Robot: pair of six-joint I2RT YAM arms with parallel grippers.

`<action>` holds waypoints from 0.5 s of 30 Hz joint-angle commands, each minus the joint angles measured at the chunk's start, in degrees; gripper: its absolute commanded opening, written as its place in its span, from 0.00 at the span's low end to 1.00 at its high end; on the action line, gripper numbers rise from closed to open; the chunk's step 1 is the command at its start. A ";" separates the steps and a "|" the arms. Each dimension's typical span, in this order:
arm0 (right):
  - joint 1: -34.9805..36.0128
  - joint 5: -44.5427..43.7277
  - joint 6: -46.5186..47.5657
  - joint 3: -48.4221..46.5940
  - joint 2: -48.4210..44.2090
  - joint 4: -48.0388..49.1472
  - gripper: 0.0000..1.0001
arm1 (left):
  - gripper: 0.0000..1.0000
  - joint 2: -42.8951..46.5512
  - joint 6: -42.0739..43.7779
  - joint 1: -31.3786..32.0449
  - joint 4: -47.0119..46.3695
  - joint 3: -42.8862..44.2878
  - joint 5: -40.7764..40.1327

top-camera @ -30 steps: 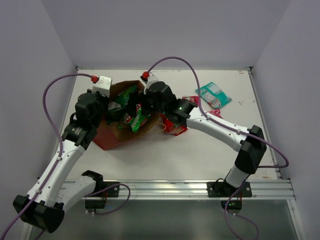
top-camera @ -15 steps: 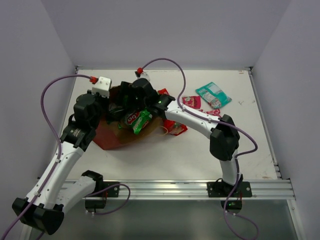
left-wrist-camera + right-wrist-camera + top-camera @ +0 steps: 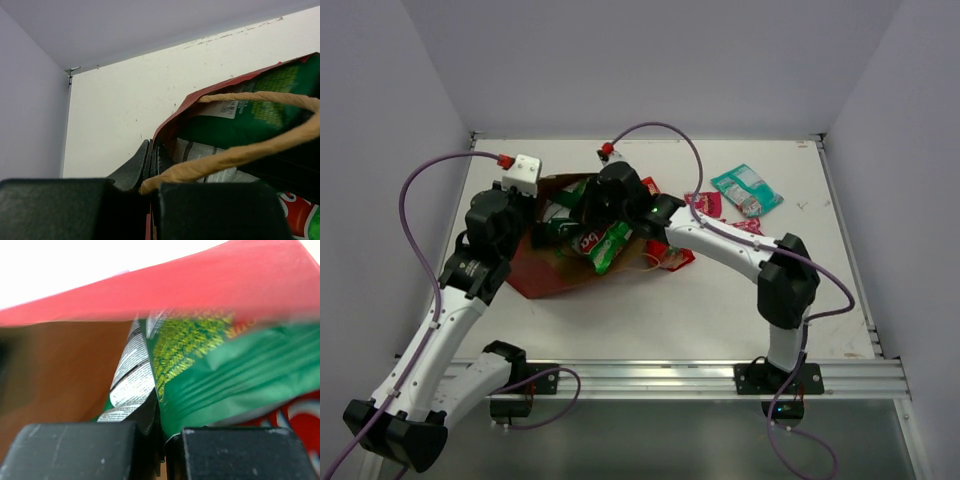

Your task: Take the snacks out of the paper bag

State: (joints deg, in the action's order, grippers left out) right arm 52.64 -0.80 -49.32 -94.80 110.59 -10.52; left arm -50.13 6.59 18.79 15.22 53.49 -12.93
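The paper bag (image 3: 538, 268) stands upright, mouth facing up, with green snacks (image 3: 608, 246) inside it. My left gripper (image 3: 527, 213) is shut on the bag's rim (image 3: 167, 127), just beside the string handle (image 3: 240, 150). My right gripper (image 3: 592, 212) sits at the bag's mouth, shut on the edge of a green packet (image 3: 225, 370). In the right wrist view the right gripper (image 3: 159, 416) has the bag's brown inside (image 3: 55, 370) to its left. The left gripper (image 3: 152, 151) looks past a green packet (image 3: 272, 107) inside the bag.
Outside the bag lie a teal packet (image 3: 747, 190), a red packet (image 3: 705, 205), another red packet (image 3: 670, 256) and small pink ones (image 3: 750, 226). The table's back wall and side walls stand close. A metal rail (image 3: 700, 378) runs along the near edge.
My right arm swung left into the bag's mouth, then drew back slightly. Its jaws went from wide open to shut on the green packet. The left arm kept its hold.
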 commanded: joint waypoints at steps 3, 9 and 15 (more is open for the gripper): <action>-0.87 6.59 6.60 1.90 -17.48 5.87 0.00 | 0.00 0.21 0.35 -0.24 -3.27 -0.85 -5.25; -6.48 16.16 11.69 1.99 -27.86 -0.54 0.00 | 0.00 -0.58 0.79 -0.24 -3.36 -0.59 -7.64; -15.98 19.78 18.37 2.60 -37.45 -5.91 0.00 | 0.00 -1.81 0.53 -0.24 -3.80 -0.32 -7.99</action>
State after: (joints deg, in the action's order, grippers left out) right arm 39.99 15.44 -36.56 -91.70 76.29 -15.00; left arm -51.35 6.63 18.79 14.22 52.90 -18.96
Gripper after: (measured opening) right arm 0.011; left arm 0.031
